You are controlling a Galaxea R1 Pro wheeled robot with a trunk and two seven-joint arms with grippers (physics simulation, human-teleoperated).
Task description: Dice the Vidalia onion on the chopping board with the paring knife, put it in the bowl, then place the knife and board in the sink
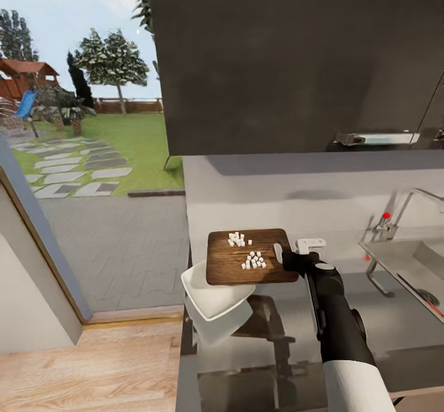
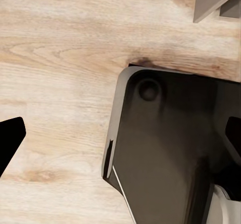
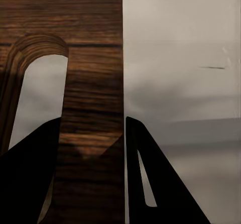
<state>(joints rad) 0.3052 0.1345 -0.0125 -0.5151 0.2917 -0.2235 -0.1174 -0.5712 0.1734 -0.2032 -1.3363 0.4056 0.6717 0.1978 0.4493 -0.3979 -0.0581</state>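
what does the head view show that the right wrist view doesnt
Head view alone: the diced onion in white piles on the board, the white bowl under the board's near left corner, the sink with its tap, and the right arm reaching in.

Right wrist view alone: the slot handle hole up close, with one dark finger on each side of the board's end strip.

Both: the chopping board, gripped at its end by the right gripper, over the grey countertop.

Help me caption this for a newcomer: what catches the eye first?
The dark chopping board, strewn with white diced onion, is held at its right end by the right gripper, its left edge over the white bowl. The steel sink sits at the far right.
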